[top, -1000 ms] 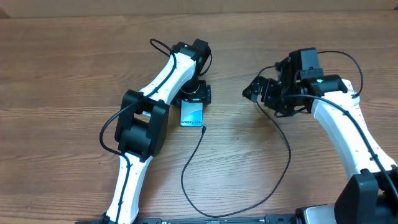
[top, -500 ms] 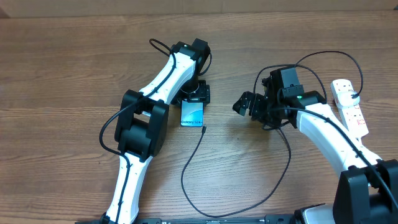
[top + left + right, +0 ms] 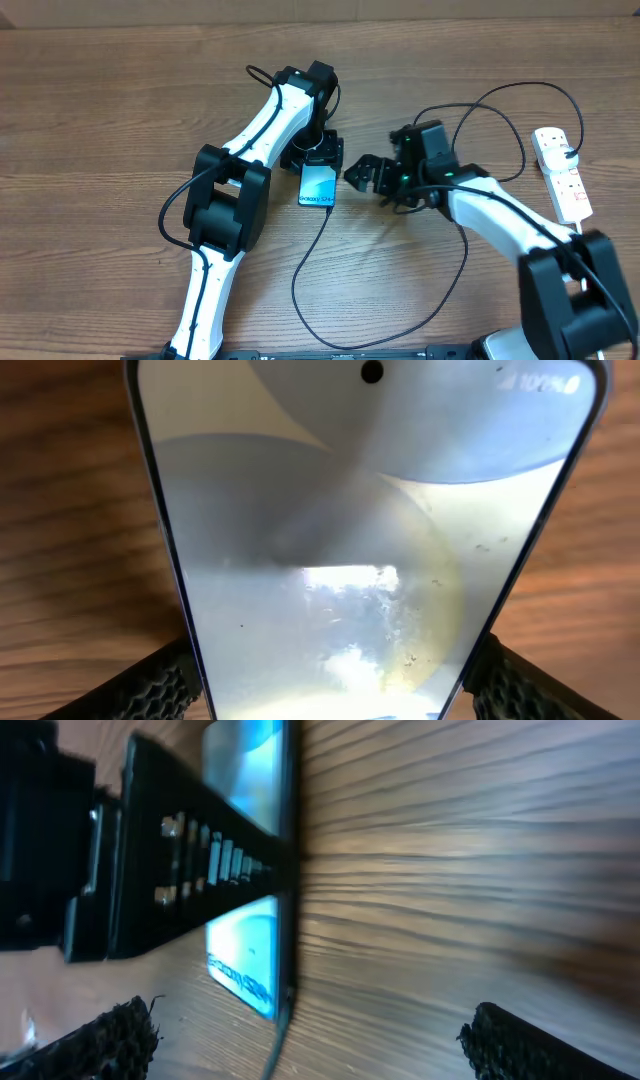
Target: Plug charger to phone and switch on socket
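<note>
Wood table (image 3: pixel 100 90), phone (image 3: pixel 318 187) gripped in left claw (image 3: pixel 335 685)

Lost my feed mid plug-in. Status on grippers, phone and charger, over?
Left gripper straddles phone, grip unconfirmed. Right gripper open, empty, beside phone. Charger tip at phone's lower edge, seating unclear. Nothing blocking.

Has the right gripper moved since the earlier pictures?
Yes. The right gripper went away from the socket, toward the phone.
</note>
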You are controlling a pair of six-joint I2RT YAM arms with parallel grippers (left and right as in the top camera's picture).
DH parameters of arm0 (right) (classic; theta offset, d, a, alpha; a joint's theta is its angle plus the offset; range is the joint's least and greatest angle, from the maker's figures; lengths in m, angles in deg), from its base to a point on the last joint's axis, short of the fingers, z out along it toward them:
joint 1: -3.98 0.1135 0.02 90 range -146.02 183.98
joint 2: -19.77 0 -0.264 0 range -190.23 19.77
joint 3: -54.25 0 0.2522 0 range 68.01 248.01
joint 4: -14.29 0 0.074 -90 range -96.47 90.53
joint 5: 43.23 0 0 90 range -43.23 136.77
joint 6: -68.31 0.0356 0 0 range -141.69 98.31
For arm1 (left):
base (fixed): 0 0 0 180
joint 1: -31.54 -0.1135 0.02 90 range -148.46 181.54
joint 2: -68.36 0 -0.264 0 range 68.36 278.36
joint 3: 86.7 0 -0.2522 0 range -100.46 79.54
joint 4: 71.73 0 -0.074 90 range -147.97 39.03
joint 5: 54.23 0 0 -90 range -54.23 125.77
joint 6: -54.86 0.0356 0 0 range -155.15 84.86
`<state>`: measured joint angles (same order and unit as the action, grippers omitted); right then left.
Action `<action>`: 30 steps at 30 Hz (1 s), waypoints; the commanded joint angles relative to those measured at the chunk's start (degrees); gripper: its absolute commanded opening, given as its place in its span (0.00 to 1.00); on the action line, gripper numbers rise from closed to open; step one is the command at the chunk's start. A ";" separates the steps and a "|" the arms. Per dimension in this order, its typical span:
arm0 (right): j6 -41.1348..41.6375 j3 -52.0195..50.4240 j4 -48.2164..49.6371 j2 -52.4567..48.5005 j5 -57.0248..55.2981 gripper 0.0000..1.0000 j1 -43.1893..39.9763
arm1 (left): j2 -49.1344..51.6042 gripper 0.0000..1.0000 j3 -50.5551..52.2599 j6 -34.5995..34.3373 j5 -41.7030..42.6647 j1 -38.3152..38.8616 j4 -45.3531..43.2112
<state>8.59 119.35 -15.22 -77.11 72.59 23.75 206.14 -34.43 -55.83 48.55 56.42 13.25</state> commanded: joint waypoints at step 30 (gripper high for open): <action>13.42 -0.48 29.73 -17.16 1.99 0.66 4.28 | 2.58 0.88 1.97 6.60 12.74 -0.48 0.66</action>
<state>18.67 118.91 15.58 -91.14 82.53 29.52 206.18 -34.34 -52.97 57.46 54.30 12.66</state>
